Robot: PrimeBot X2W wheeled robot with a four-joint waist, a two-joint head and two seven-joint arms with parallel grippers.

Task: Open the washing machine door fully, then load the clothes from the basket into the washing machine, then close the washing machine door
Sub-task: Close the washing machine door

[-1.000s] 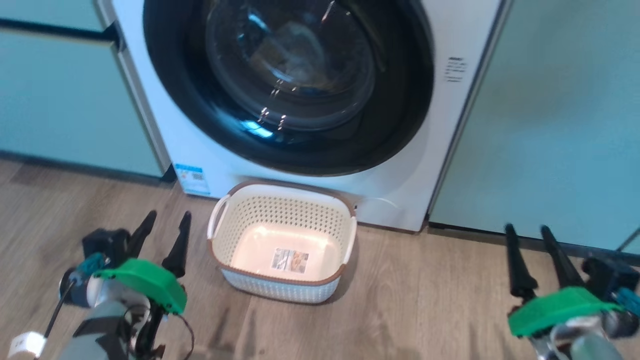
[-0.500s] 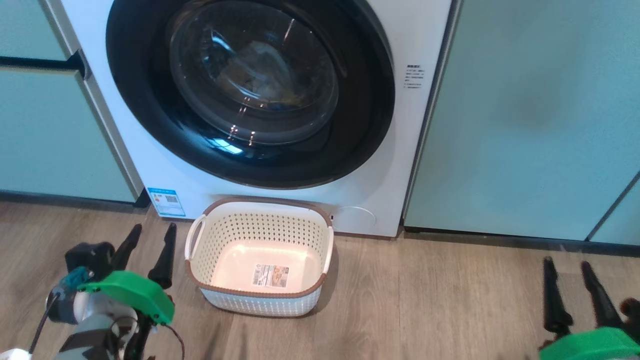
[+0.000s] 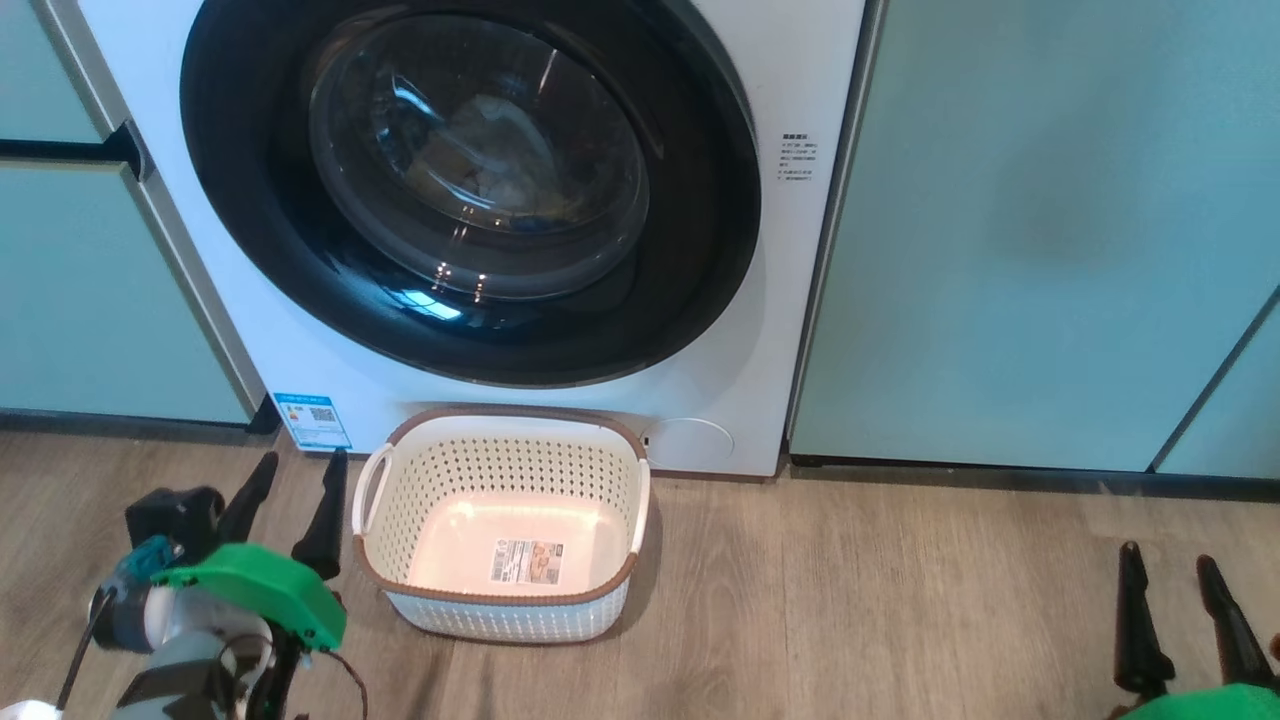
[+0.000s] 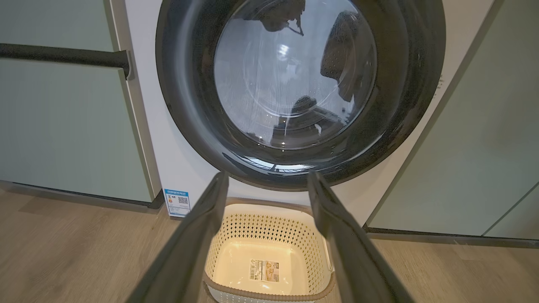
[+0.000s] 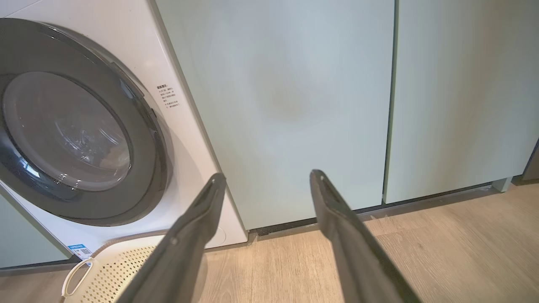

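Note:
The white washing machine (image 3: 790,300) stands between teal panels, and its glossy black washing machine door (image 3: 470,190) is shut flat against the front. A pale yellowish heap (image 3: 495,180), apparently the clothes, shows dimly behind the glass. On the floor in front sits the cream basket (image 3: 500,455), with only its label on the base. My left gripper (image 3: 300,465) hovers open just left of the basket, and in the left wrist view it (image 4: 267,176) points at the door (image 4: 294,84) over the basket (image 4: 261,227). My right gripper (image 3: 1168,558) is open far to the right, and in its wrist view it (image 5: 267,174) faces a teal panel.
Teal cabinet panels (image 3: 1000,230) flank the machine, and the left one carries a dark bar handle (image 4: 63,57). The floor is wood plank (image 3: 850,600). A blue label sticker (image 3: 312,420) sits low on the machine's front. The basket corner (image 5: 105,269) shows in the right wrist view.
The whole head picture has shifted, so the camera moved. My right gripper now sits lower and further right in it. Both grippers stay open; door and basket are unchanged.

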